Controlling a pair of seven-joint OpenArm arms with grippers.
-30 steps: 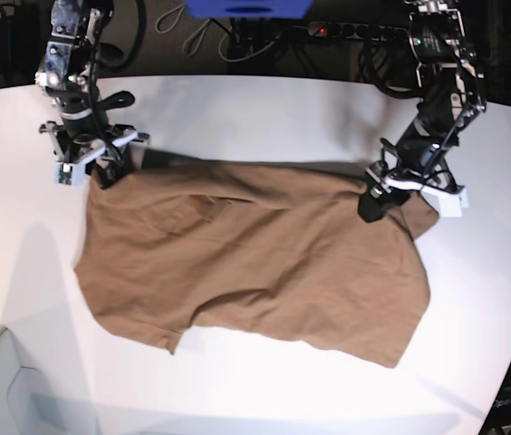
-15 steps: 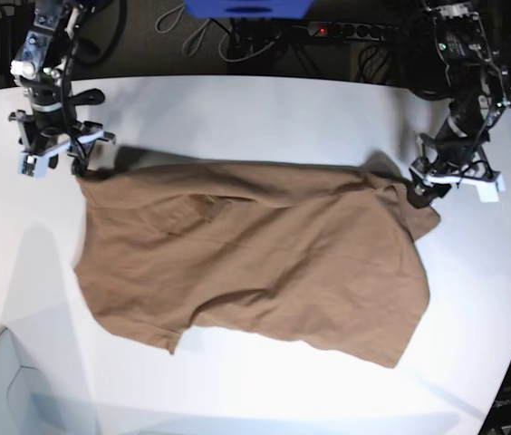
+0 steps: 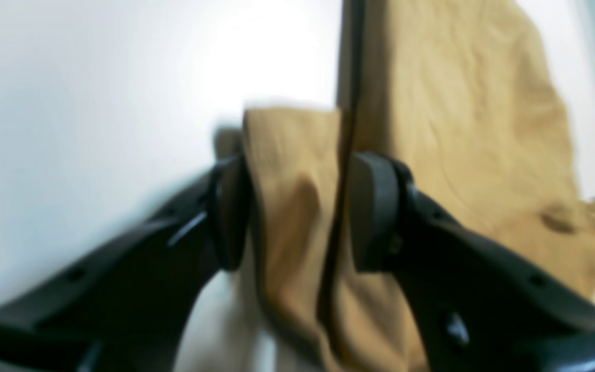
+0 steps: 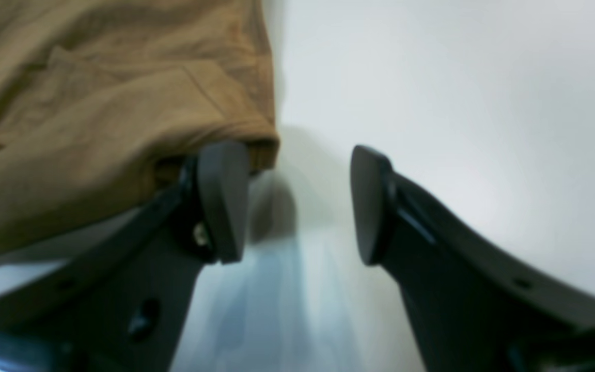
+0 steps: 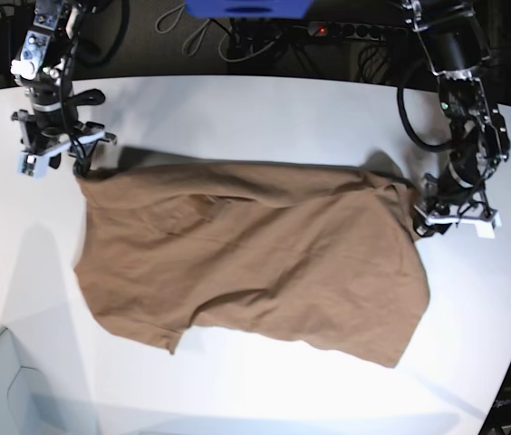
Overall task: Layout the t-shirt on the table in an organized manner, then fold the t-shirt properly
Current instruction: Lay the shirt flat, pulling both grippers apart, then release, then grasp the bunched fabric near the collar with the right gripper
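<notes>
The brown t-shirt [image 5: 255, 263] lies spread and wrinkled across the white table [image 5: 255, 118]. My left gripper [image 5: 428, 222] sits low at the shirt's right edge. In the left wrist view that gripper [image 3: 297, 206] is part open around a raised fold of the t-shirt [image 3: 457, 103], with a pad on each side of the cloth. My right gripper [image 5: 65, 163] is at the shirt's far left corner. Seen from the right wrist, this gripper [image 4: 297, 206] stands open over bare table, and the t-shirt [image 4: 96, 103] corner lies just outside its left finger.
Cables and a power strip [image 5: 337, 32] run behind the table's far edge, beside a blue object [image 5: 246, 7]. Dark floor lies past the curved right edge. A pale bin [image 5: 2, 390] sits at the bottom left corner.
My left gripper has moved right and then toward the front along the shirt's right edge. My right gripper has shifted left and back, off the corner, and now stands still.
</notes>
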